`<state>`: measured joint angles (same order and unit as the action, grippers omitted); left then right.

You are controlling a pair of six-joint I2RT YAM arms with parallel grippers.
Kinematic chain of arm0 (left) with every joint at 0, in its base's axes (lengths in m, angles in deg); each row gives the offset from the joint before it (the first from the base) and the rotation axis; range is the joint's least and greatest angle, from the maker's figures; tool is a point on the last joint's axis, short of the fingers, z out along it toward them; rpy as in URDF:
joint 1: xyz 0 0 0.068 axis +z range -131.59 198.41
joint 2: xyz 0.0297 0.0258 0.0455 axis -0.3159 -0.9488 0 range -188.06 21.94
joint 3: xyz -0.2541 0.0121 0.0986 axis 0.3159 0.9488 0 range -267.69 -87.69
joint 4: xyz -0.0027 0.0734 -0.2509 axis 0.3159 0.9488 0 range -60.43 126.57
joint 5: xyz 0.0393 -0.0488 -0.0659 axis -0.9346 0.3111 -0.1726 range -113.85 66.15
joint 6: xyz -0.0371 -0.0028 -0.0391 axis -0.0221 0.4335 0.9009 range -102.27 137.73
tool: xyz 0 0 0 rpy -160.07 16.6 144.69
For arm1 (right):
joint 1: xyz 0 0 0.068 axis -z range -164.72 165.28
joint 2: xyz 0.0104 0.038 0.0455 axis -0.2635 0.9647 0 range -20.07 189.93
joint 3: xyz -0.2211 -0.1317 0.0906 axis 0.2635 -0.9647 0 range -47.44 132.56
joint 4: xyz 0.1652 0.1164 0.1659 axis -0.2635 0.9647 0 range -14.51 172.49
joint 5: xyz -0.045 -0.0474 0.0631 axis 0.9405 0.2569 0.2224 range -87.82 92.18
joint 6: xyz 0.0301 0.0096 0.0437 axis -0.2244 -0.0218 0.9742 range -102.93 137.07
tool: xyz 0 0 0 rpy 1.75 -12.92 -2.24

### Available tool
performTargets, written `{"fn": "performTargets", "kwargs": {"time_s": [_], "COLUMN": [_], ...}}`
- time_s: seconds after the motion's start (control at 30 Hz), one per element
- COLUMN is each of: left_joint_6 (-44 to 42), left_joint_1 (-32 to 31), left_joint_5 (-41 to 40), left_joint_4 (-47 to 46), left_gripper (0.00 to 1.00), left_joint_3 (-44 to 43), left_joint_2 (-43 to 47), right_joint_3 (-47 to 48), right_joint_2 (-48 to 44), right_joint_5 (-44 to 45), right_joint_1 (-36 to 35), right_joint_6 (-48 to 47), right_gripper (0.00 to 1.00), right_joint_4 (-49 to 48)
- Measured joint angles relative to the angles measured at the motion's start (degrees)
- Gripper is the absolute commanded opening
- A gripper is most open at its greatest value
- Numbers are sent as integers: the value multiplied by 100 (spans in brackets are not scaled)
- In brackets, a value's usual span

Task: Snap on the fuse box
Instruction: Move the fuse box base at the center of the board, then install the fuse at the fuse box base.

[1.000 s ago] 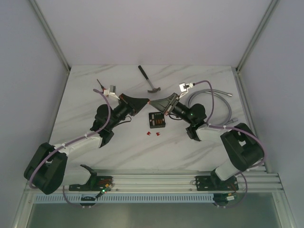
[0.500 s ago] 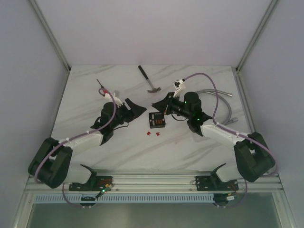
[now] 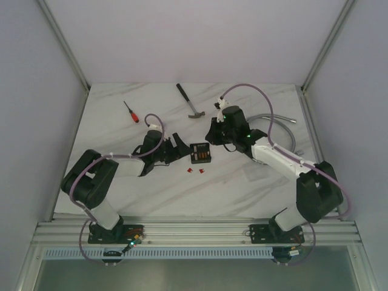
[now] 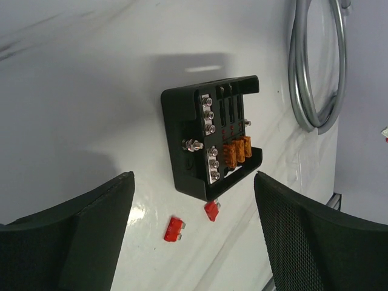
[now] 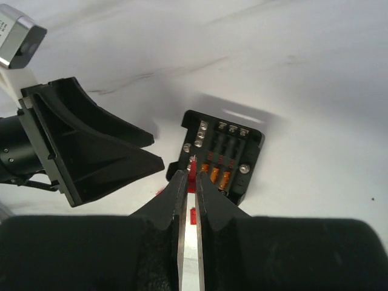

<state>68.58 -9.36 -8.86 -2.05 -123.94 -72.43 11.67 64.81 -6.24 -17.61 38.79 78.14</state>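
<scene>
One open black fuse box (image 3: 200, 153) (orange fuses (image 4: 237, 153), silver screws (image 4: 210, 114)) lies mid-surface (image 3: 254, 194) between the arms. Two loose red fuses (image 4: 174, 229) (image 4: 211, 210) lie beside it. The left gripper (image 3: 176, 144) has its fingers wide apart; the right gripper (image 5: 190, 176) has its fingers clamped on a third red fuse (image 5: 193, 171).

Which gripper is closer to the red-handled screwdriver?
Left. The open left gripper is a short way right of the red-handled screwdriver, toward the bases; the right gripper, shut on a small red piece, is farther right, beside the black plastic fuse box.
</scene>
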Motion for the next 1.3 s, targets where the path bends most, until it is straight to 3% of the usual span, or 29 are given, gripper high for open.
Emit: {"fn": "performTargets", "kwargs": {"time_s": [0.33,0.8,1.1,1.3], "left_joint_6": [4,-66,-575,-1027], "left_joint_1": [-245,-654,-334,136], "left_joint_5": [444,754,505,-201], "left_joint_4": [-87,-385,295,984], "left_gripper": [89,91,100,100], "left_joint_3": [-555,-763,-474,-63], "left_joint_2": [-721,-1038,57,859], "right_joint_3": [1377,2168,2728,3178], "right_joint_2": [1263,1963,2402,2758], "right_joint_5": [380,376,378,444], "right_joint_1": [-24,-26,-114,-201], "right_joint_6": [31,-293,-756,-1014], "right_gripper": [0,0,0,0], "right_joint_4": [1576,2743,3156,3397]}}
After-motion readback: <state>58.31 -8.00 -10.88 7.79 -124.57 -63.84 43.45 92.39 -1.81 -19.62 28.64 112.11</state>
